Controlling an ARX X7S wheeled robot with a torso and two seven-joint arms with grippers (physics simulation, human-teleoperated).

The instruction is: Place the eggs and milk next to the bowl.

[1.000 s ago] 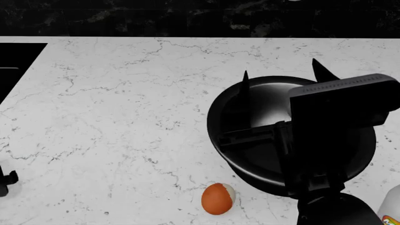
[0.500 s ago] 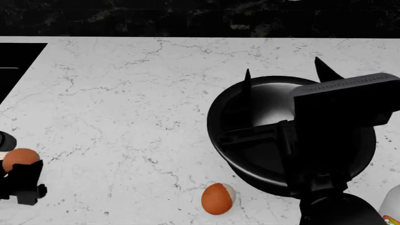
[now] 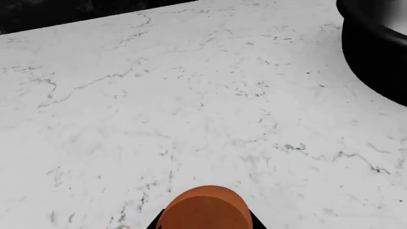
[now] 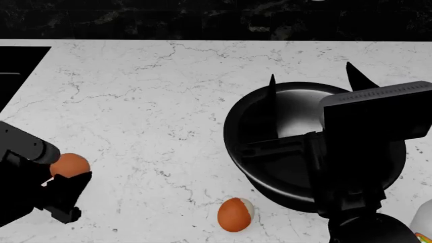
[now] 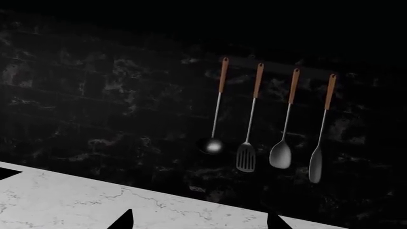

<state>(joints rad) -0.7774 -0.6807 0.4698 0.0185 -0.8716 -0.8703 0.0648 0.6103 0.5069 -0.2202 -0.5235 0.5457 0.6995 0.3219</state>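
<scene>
Between the fingers of our left pincer [image 4: 62,174] we hold one egg [image 4: 70,165] above the white counter [image 4: 135,101]. Our right pincer [image 4: 309,83] is wide open and empty over the bowl [image 4: 256,167]. Beside the bowl lie the second egg [image 4: 235,214] and the milk [image 4: 422,220].

Head view overlooks the counter [image 4: 135,101]; wrist views sit lower.

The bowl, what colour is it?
Black, with a shiny grey-white inside; the bowl shows best in the head view.
</scene>
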